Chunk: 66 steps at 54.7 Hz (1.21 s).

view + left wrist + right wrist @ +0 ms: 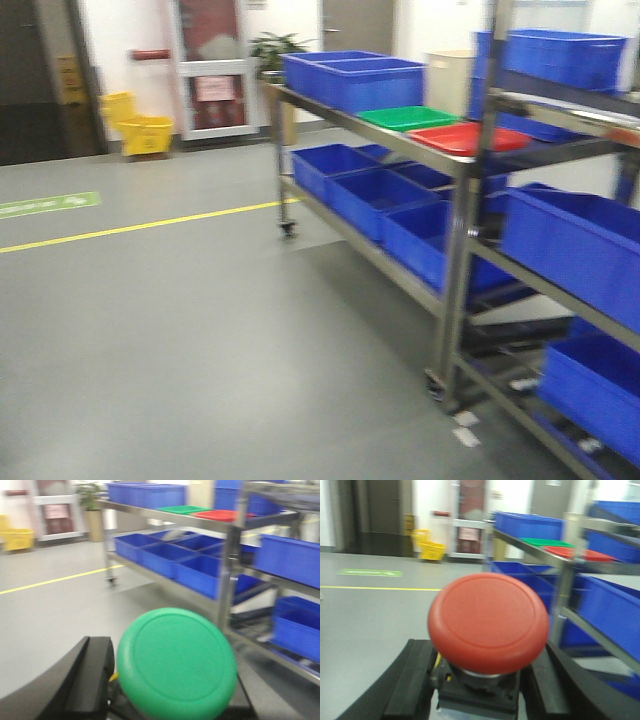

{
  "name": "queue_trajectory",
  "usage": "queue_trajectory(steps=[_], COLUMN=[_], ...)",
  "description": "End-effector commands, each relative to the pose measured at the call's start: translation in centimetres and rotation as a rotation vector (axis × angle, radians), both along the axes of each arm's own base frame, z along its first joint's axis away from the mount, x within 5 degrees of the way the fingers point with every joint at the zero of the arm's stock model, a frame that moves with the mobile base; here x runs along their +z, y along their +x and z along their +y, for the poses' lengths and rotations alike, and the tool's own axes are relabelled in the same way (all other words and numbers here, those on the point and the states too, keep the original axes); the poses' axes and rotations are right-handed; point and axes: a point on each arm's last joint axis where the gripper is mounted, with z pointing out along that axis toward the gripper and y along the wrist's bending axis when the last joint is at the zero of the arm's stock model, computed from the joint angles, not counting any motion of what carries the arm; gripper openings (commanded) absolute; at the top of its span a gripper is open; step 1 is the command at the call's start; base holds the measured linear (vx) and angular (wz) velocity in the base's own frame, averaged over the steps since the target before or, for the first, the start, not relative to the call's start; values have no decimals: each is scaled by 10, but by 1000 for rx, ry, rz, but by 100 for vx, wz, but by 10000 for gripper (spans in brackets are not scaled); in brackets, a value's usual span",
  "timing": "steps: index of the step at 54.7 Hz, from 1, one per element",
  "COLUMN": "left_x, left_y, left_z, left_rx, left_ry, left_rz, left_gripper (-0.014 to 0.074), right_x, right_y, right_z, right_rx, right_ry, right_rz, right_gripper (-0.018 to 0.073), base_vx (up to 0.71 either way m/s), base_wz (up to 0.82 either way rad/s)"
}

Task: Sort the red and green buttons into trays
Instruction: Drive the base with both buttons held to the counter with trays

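Observation:
My left gripper (pixel 170 705) is shut on the green button (pixel 177 662), whose round cap fills the lower middle of the left wrist view and hides its base. In the right wrist view my right gripper (pixel 480 690) is shut on the red button (pixel 488 622), its black fingers (pixel 412 680) pressing the dark blocky base. The green tray (pixel 405 117) and the red tray (pixel 465 138) lie side by side on the top shelf of a steel rack (pixel 455 260), well ahead of both grippers. The same green tray (pixel 182 509) (pixel 545 542) and red tray (pixel 222 515) (pixel 577 553) show from both wrists.
Deep blue crates (pixel 350 78) sit on the rack's top shelf left of the trays, and more blue crates (pixel 375 200) on the lower shelf. A second rack with blue crates (pixel 580 250) stands nearer on the right. A yellow mop bucket (pixel 140 125) and a yellow floor line (pixel 150 225) lie on the left.

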Motion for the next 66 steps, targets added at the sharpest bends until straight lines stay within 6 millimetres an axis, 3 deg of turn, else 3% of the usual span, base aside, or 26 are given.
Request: queue_trajectory(steps=[1,31,66], left_x=[19,19,19], left_y=[0,0,0], left_z=[-4,-4,-4], left_rx=[-38,-38,-37], left_ry=[-37,-37,-36], left_rz=[-100,-100,-98], left_gripper=[3,3,3], right_x=[13,13,13], right_y=[-1,-1,-1], right_z=[4,4,4], right_rx=[41,41,47], right_ry=[13,13,14], right_rz=[-54,-54,-58], right_gripper=[-8,-8,-8], base_vx=[17,27,49], base_wz=[80,60,-1])
